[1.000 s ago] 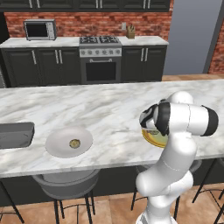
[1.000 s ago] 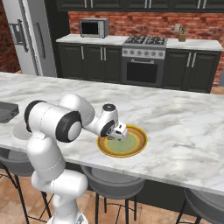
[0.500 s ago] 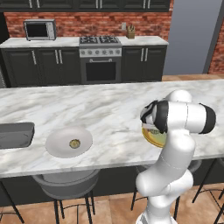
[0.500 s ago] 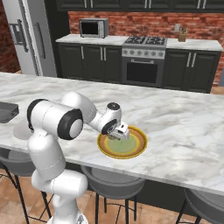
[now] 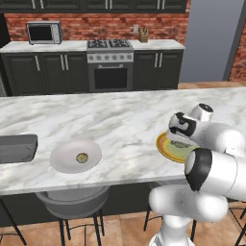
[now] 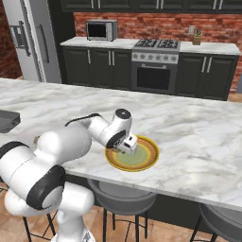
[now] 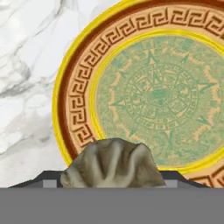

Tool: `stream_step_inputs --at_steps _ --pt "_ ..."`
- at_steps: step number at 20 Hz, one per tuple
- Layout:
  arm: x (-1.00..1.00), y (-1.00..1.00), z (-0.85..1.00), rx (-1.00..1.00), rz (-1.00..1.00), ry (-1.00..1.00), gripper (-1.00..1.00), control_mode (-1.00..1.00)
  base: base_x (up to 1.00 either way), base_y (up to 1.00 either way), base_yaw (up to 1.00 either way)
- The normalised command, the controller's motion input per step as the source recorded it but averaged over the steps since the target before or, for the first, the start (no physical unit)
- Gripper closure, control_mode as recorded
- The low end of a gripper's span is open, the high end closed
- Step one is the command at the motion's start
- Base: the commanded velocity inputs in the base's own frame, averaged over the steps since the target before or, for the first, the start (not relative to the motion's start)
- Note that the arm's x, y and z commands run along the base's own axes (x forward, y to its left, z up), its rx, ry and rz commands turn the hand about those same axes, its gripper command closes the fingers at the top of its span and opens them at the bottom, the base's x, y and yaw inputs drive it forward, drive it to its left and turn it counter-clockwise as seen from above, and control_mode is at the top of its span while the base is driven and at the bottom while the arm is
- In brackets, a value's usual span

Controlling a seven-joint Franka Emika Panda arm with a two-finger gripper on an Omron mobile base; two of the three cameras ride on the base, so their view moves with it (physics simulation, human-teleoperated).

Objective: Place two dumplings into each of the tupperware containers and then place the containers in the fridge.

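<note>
My gripper [image 7: 111, 183] is shut on a tan-olive dumpling [image 7: 111, 162], which sits between the dark fingertips [image 7: 49, 182] just above the near rim of the yellow-rimmed plate [image 7: 162, 92]. In the base views the gripper [image 5: 180, 139] [image 6: 127, 144] hangs low over that plate [image 5: 166, 150] [image 6: 146, 158]. Another dumpling [image 5: 82, 157] lies on the round white plate [image 5: 65, 156] to the left. One grey tupperware container [image 5: 17, 148] [image 6: 6, 120] rests at the counter's left end. The fridge [image 6: 33, 40] stands at the back left.
The marble island counter [image 5: 110, 120] runs across both base views, with bar stools [image 5: 72, 204] under its near edge. Dark cabinets, a stove [image 5: 109, 65] and a microwave [image 5: 42, 32] line the far wall.
The jaws have narrowed onto the dumpling over the yellow-rimmed plate. The arm has clearly changed its pose, and the plates and container have stayed put.
</note>
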Motion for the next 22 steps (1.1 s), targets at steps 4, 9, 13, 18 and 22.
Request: stream_step_inputs --at_steps 4,9,13,18,22 --pt "-0.98 0.19 0.96 -0.08 0.07 0.09 1.0 -1.0 0.0 0.0 0.0" --pt "-1.0 0.46 0.51 -0.12 0.09 0.01 1.0 -1.0 0.0 0.0 0.0" --pt "-0.61 0.72 0.03 -0.04 0.15 0.05 1.0 -1.0 0.0 0.0 0.0" --pt "-0.19 0.42 0.0 0.0 0.17 -0.02 1.0 -1.0 0.0 0.0 0.0" --pt "0.0 0.22 0.0 0.0 0.13 -0.03 1.0 -1.0 0.0 0.0 0.0"
